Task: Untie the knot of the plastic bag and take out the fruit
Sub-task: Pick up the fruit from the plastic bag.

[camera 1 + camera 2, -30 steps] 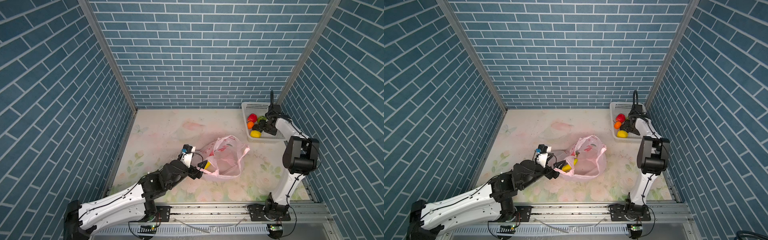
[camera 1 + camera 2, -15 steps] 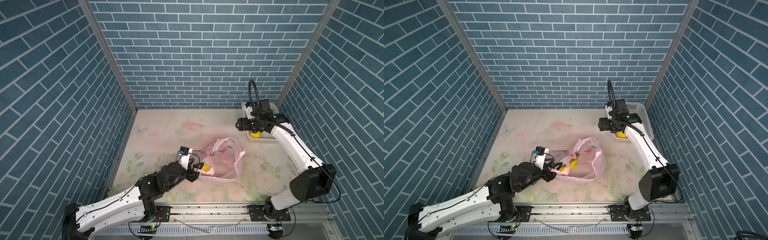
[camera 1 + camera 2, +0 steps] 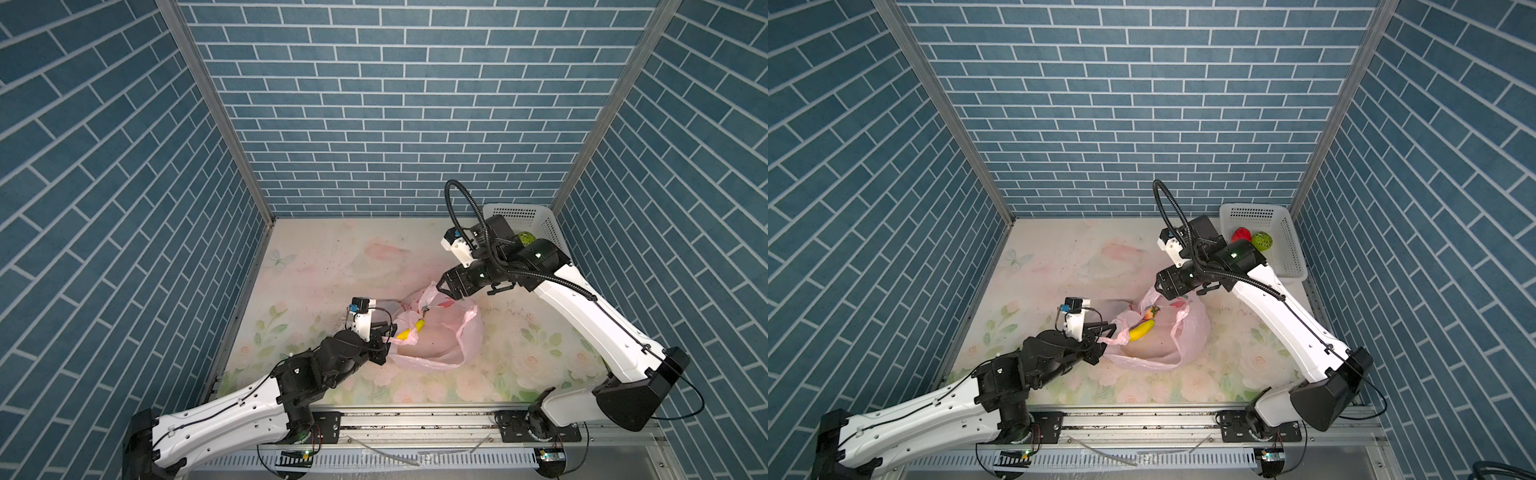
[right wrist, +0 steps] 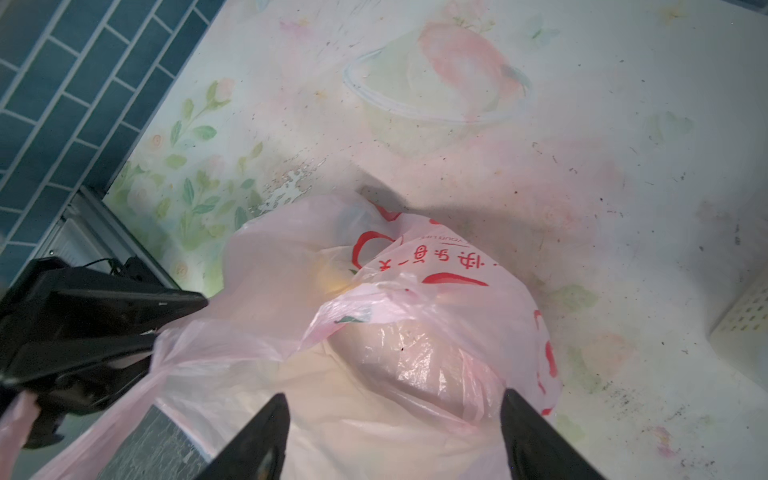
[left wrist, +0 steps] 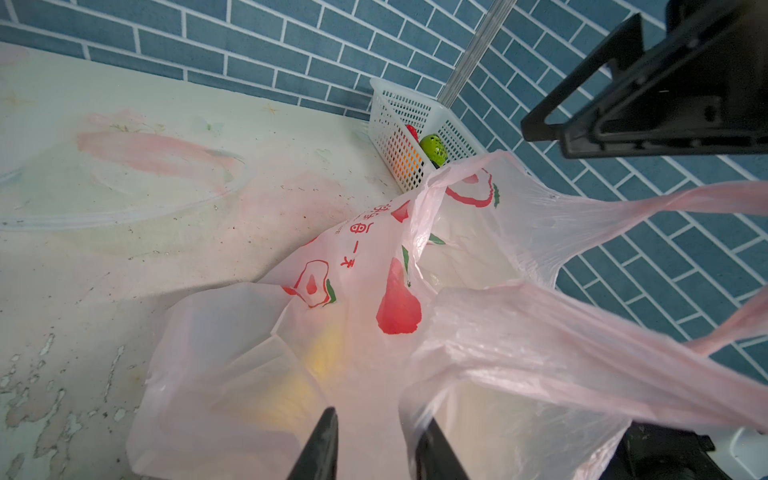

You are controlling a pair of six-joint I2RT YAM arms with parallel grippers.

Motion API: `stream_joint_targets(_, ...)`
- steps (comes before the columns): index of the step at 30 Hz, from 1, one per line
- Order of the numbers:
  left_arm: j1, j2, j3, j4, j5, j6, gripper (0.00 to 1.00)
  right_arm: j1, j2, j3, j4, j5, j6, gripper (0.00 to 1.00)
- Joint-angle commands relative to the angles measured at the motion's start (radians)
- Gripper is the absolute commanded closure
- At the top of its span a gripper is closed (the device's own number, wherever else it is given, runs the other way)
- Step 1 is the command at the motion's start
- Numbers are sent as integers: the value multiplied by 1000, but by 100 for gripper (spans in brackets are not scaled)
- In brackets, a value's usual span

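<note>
The pale pink plastic bag lies slack mid-table with its mouth open and its handles loose; no knot shows. A yellow banana lies in the mouth of the bag. My left gripper is at the bag's near-left edge. Its jaws are narrowed with a gap left, and pink film lies between them. My right gripper hangs wide open just over the bag's far end, holding nothing.
A white perforated basket stands in the back right corner. It holds a red fruit and a green fruit. Blue brick walls enclose three sides and a metal rail runs along the front.
My right arm has swung from the basket across to the bag's far end. My left jaws have narrowed around the bag's edge.
</note>
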Motion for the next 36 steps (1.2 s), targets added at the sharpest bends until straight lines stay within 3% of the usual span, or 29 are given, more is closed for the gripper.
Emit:
stream_joint_targets(1, 1, -20, -36, 52, -39, -18, 72, 76, -15, 56, -78, 12, 44, 21)
stream_joint_targets(10, 1, -22, -81, 187, -70, 2, 77, 231, 18, 29, -77, 84, 146, 24)
stream_joint_targets(14, 1, -39, -114, 240, -96, 4, 78, 282, 12, -91, -9, 118, 191, 26)
stream_joint_targets(24, 2, -41, -171, 374, -131, 9, 81, 420, -29, -477, 262, 349, 312, 33)
stream_joint_targets(31, 2, -44, -180, 455, -156, 57, 82, 428, -77, -703, 532, 366, 345, 36)
stream_joint_targets(36, 1, -35, -182, 531, -166, 115, 83, 428, -37, -758, 586, 348, 316, 35)
